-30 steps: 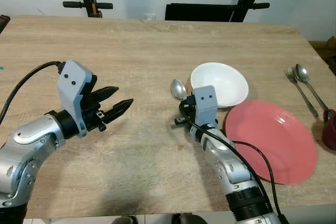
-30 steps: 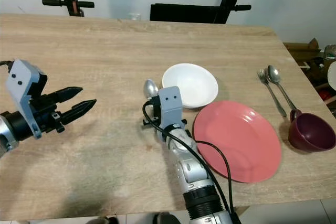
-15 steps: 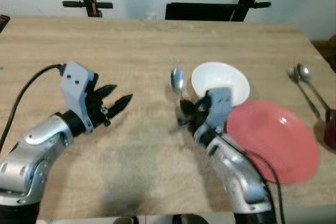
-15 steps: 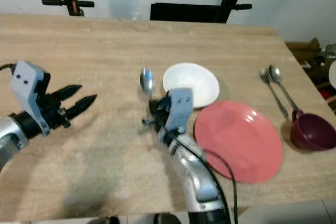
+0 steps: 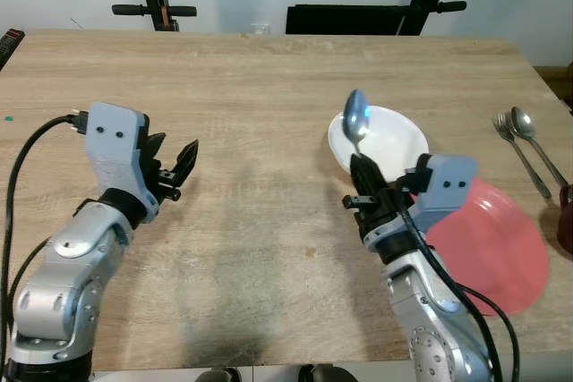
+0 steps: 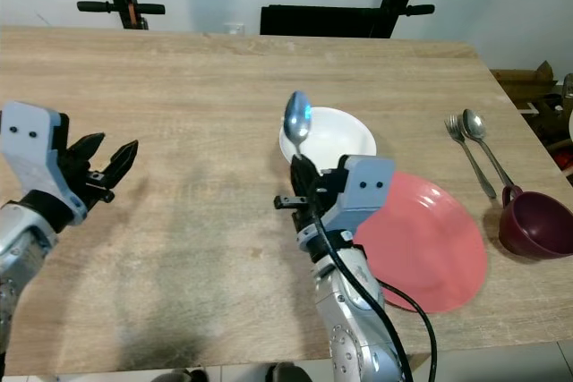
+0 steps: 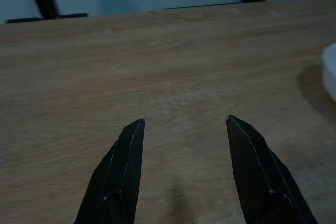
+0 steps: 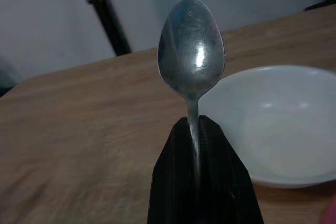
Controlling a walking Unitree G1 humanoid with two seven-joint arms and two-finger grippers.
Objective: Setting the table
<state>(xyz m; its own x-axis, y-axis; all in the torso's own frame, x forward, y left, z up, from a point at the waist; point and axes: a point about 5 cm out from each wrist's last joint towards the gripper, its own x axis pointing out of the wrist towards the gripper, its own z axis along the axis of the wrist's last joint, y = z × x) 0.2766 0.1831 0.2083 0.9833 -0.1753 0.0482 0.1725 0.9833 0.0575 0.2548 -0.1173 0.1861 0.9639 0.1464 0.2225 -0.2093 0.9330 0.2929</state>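
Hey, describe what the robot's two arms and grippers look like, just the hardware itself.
Both arms are silver metal with rounded segments and black joint rings. Each wrist carries a pale blue-grey boxy housing with two small dark dots. A black cable loops along each arm. The left gripper and right gripper each have long, tapered black jaws.

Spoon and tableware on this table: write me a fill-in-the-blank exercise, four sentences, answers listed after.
1. The right end effector is shut on a ____.
2. The white bowl sits beside a plate coloured ____.
3. The left end effector has its fingers ____ above the bare table.
4. At the table's right edge, a fork lies beside a second ____.

Answers: spoon; red; open; spoon
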